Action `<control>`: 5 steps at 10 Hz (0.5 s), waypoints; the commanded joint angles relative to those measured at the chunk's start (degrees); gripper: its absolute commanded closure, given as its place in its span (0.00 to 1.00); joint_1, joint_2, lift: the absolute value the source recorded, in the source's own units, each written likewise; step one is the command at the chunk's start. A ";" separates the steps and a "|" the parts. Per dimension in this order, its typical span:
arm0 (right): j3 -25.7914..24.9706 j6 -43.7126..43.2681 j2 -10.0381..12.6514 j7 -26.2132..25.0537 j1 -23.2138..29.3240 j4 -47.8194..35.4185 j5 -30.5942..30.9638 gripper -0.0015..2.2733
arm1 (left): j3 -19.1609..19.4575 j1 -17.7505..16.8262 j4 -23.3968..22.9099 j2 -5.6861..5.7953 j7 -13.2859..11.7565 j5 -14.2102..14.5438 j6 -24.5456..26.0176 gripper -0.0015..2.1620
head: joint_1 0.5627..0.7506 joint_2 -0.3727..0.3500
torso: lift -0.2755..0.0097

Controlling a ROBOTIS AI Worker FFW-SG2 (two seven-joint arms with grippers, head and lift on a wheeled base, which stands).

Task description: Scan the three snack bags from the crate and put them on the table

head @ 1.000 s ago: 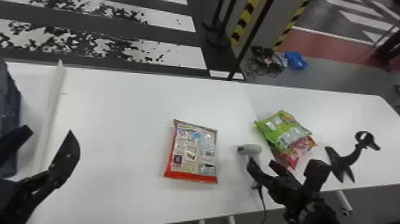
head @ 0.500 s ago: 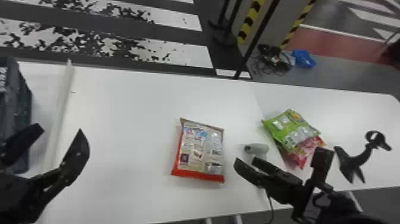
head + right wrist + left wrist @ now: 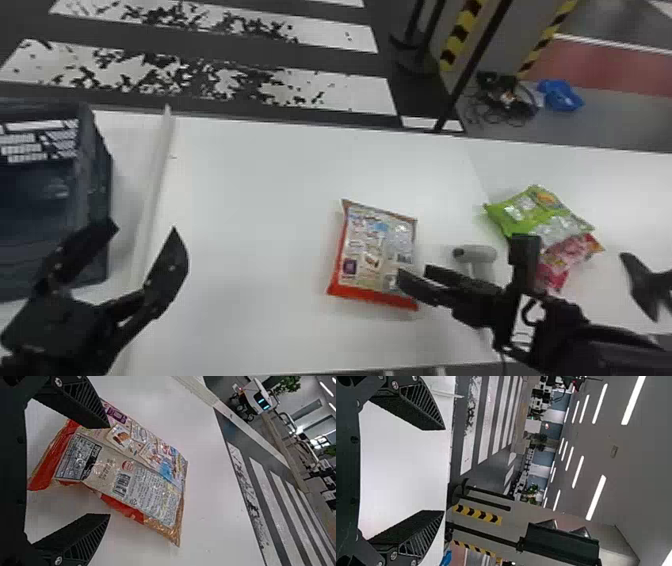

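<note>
1. Floor (image 3: 345, 92): dark with worn white stripes, past the table's far edge, beyond the red-edged snack bag (image 3: 367, 250).
2. Table (image 3: 260, 200): white, under the red-edged bag and stretching out on both sides of it.
3. Crate (image 3: 40, 192): dark, well to the left of the red-edged bag.
4. My left claw (image 3: 145, 229): spread wide, left of the red-edged bag, on the crate's side.
5. My right claw (image 3: 412, 271): at the red-edged bag's near right corner. My wrist view shows its two fingers well apart, with part of the bag's red end between them; whether either one touches it, I cannot tell.
6. The red-edged bag itself: lying on the table, barcode up, the red band along its near side.
7. Green snack bag (image 3: 525, 215): on the table to the right of the red-edged bag, overlapping the pink one.
8. Pink snack bag (image 3: 565, 257): partly under the green one, also right of the red-edged bag.
9. Scanner (image 3: 480, 253): pale grey, just to the right of the red-edged bag, its handle partly hidden by my right arm.
</note>
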 commanded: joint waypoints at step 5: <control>4.13 3.20 -2.11 5.99 -7.26 9.55 0.92 0.99 | -0.02 1.82 0.30 -0.35 0.44 -1.45 -1.41 0.06 | 0.70 0.31 | 0.64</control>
